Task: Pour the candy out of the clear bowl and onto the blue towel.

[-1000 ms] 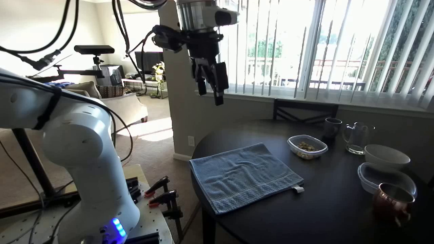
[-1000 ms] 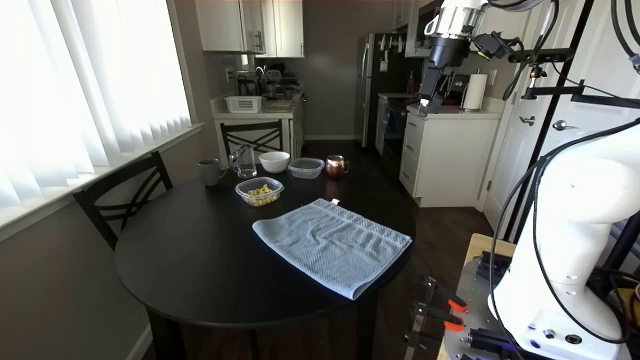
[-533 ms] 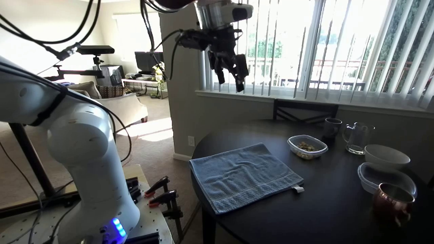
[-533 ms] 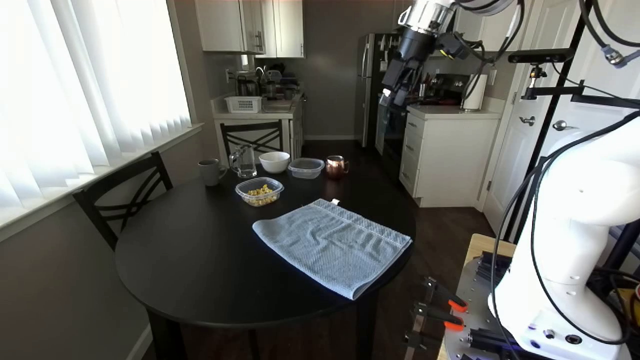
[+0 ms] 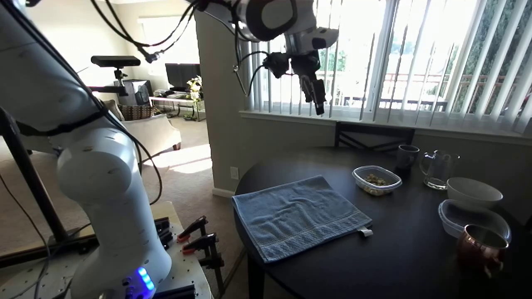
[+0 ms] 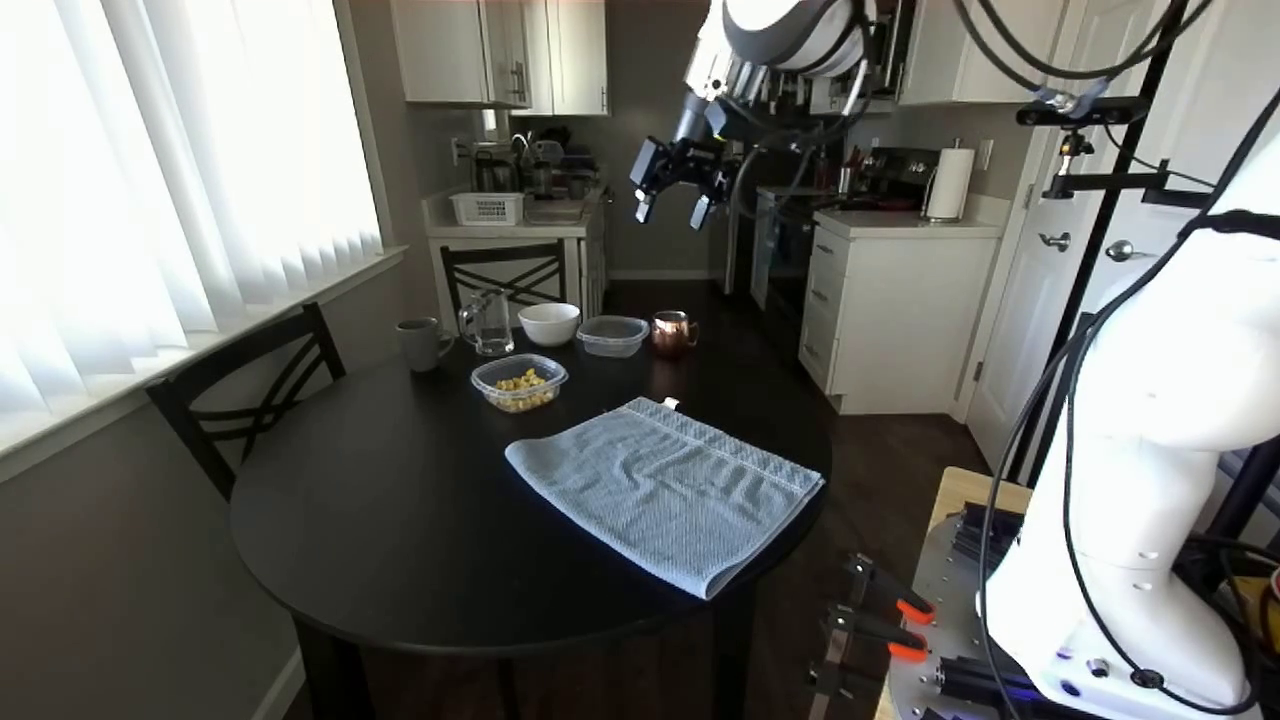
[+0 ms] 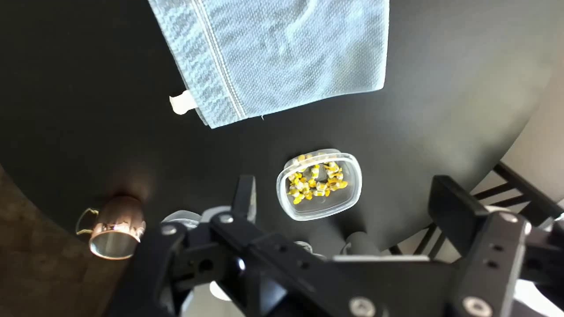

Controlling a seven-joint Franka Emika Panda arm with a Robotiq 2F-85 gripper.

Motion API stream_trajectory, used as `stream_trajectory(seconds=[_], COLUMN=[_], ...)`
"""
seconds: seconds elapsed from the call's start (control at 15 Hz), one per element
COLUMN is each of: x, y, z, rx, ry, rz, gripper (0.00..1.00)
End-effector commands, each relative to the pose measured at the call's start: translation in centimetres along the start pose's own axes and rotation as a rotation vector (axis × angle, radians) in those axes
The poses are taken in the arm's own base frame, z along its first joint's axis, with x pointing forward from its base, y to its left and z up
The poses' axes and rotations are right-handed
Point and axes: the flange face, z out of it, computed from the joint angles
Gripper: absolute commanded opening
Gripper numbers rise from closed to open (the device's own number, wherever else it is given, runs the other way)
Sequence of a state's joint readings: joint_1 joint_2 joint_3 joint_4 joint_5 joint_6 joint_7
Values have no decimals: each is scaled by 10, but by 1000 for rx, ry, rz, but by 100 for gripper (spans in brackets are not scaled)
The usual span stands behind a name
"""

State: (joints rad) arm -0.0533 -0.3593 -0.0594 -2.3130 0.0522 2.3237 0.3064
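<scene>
The clear bowl is a rounded transparent tub that sits upright on the dark table; it shows in both exterior views [image 5: 370, 192] [image 6: 488, 388] and in the wrist view [image 7: 318, 215]. The candy, small yellow and white pieces, lies inside it [image 5: 375, 180] [image 6: 522, 383] [image 7: 315, 187]. The blue towel lies flat and slightly wrinkled beside the bowl [image 5: 303, 216] [image 6: 665, 490] [image 7: 291, 53]. My gripper [image 5: 316, 104] [image 6: 671, 210] [image 7: 348, 189] is open and empty, high above the table. In the wrist view the bowl shows between its fingers, well below and apart from them.
An empty clear container [image 5: 451, 224], a copper mug [image 5: 482, 251], a white bowl [image 5: 474, 191], a glass mug [image 5: 440, 170] and a grey mug [image 5: 406, 157] stand near the bowl. A chair [image 5: 374, 133] is tucked against the table by the window.
My arm has swung out over the table, toward the side with the bowl and mugs, and the gripper has turned. The bowl, candy and towel have not moved.
</scene>
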Motion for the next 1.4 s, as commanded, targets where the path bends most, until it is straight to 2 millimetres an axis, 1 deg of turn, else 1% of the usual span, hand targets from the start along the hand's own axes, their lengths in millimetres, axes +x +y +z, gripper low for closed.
stream_trajectory(seconds=[0.0,0.13,0.33,0.53,0.67,0.73,0.93,1.33], x=[54,71,82,80,74,79,76,76], y=[-7,-10,-17,-29,-37,-29,-37,-36], z=[37,50,61,61,55,62,60,59], rx=[-15,-24,-26,-15,-8,-37,-32,-32], ry=[-20,-28,-30,-22,-18,-23,-21,-21], rz=[197,303,458,611,715,621,678,684], gripper=[100,100,100,100,100,100,100,100])
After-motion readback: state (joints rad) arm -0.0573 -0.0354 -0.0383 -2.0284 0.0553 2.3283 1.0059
